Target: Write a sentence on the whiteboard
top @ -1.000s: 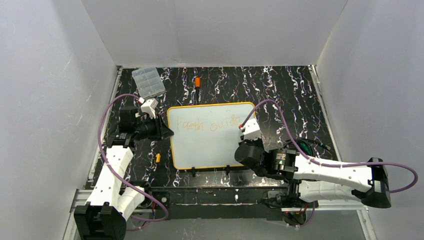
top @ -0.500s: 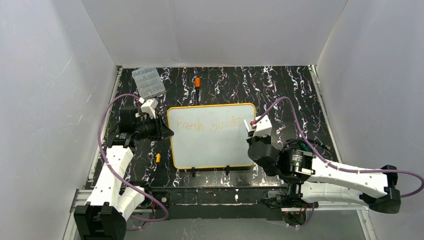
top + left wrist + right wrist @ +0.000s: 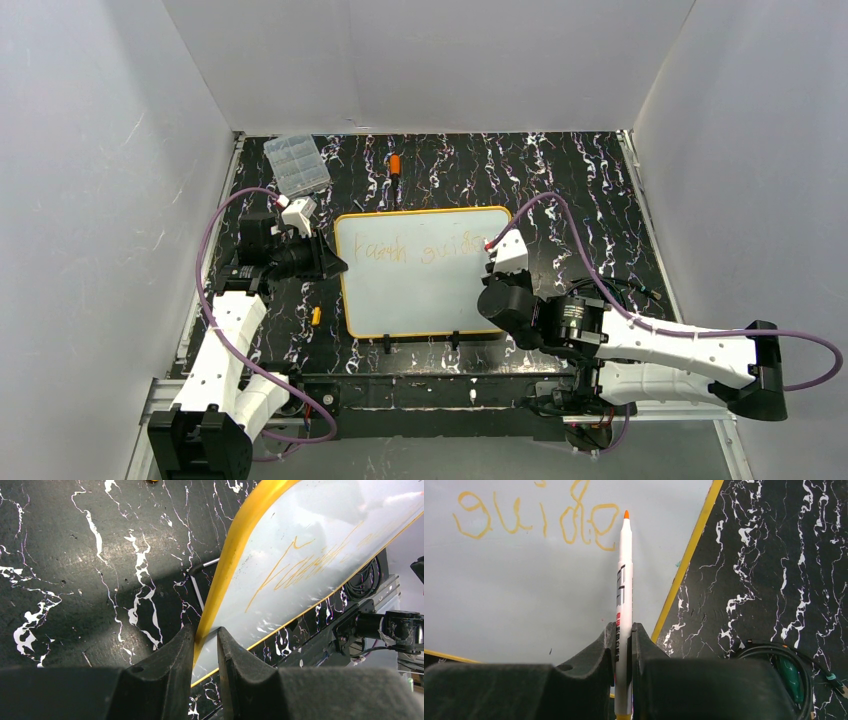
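Note:
The whiteboard (image 3: 410, 295), white with a thin yellow rim, stands tilted in the middle of the black marbled table. My left gripper (image 3: 335, 265) is shut on its left edge; in the left wrist view the rim (image 3: 235, 555) runs between the two fingers of this gripper (image 3: 205, 630). The sentence (image 3: 420, 250) shows as one line of faint orange words, ending in "guide" (image 3: 539, 522). My right gripper (image 3: 624, 627) is shut on a white marker (image 3: 625, 580), whose orange tip sits just right of the last letter. Whether the tip touches the board I cannot tell.
A clear compartment box (image 3: 296, 163) stands at the back left, and a small orange item (image 3: 395, 165) lies behind the board. A small yellow piece (image 3: 316, 316) lies left of it. Two black clips (image 3: 387, 345) sit at its near edge. A coiled cable (image 3: 789, 665) lies right of the board.
My right arm swung right, away from the writing, then came back left towards the end of the word. The left gripper and the board have not moved.

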Available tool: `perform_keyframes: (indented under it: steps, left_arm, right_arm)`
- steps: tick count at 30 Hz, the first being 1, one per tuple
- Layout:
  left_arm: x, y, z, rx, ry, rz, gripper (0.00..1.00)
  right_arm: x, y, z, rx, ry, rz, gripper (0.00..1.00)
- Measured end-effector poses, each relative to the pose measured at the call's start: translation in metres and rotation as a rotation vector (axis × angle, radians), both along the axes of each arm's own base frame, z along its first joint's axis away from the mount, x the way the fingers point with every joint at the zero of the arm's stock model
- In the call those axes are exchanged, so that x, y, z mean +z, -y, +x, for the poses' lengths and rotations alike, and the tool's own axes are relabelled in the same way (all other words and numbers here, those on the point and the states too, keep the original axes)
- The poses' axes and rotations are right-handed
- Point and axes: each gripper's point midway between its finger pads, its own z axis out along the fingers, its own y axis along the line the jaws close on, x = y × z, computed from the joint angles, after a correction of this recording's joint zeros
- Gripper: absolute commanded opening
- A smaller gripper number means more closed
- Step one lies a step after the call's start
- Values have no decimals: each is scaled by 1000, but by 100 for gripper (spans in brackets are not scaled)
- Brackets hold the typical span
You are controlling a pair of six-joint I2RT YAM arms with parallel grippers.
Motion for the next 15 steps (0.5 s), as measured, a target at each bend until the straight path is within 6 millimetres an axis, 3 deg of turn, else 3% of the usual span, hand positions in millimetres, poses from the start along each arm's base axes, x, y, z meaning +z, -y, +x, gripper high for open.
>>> perform_keyframes:
  steps: [15]
  left_arm:
    - [0, 0, 0, 0, 0, 0, 22]
  right_arm:
    - [-10, 3, 5, -31, -17, -39, 1]
